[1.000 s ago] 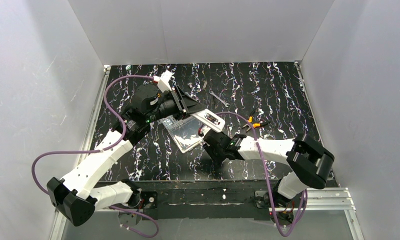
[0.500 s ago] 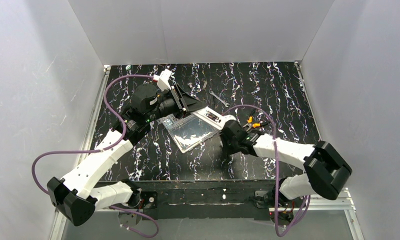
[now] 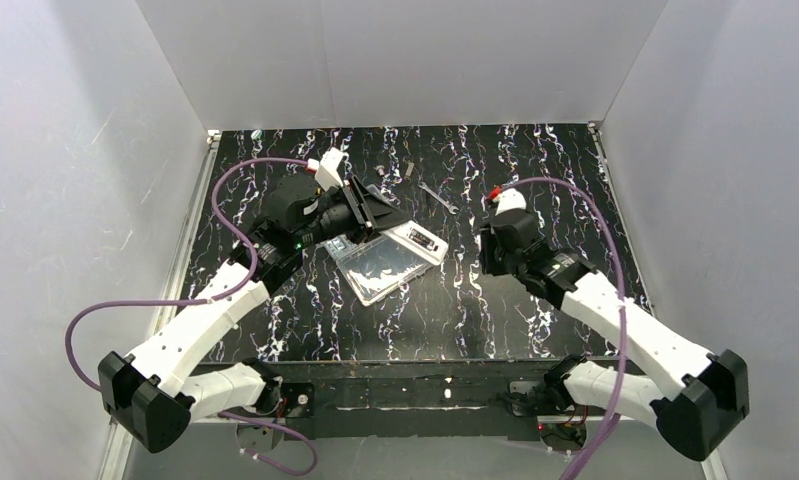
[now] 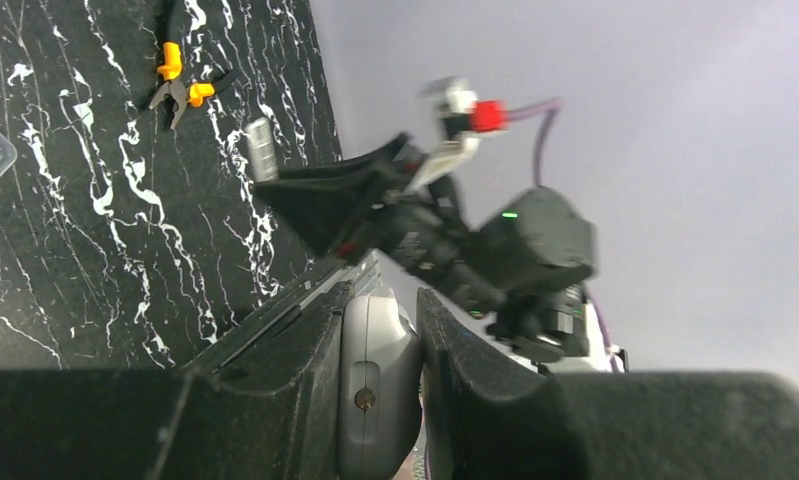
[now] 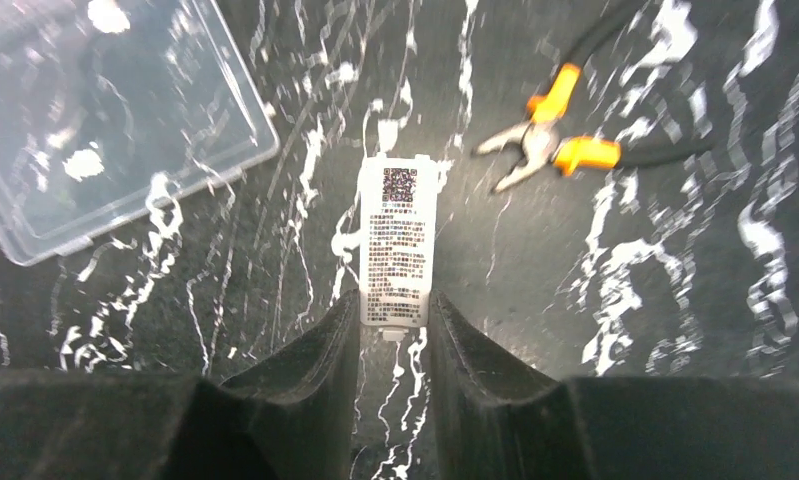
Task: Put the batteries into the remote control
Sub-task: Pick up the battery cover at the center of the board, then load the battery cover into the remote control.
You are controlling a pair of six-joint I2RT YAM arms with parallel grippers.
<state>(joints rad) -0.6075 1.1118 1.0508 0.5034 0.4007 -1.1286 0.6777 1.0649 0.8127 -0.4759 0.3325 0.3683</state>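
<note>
Since the preceding frame, my right gripper (image 5: 395, 305) has withdrawn rightward from the remote control (image 3: 419, 239) and now stands well apart from it. Its fingers are narrow, clamped on the near end of a white labelled panel (image 5: 398, 240), with orange-handled pliers (image 5: 555, 148) lying nearby on the table (image 5: 675, 300). My left gripper (image 4: 382, 302) is closed on the remote control, holding it at the far right corner of the clear box (image 3: 378, 270).

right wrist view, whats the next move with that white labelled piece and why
Probably lower the white labelled piece onto the table beside the pliers and let go: the right gripper is shut on it, clear of the remote in the left gripper, and needs free fingers for loading.
</note>
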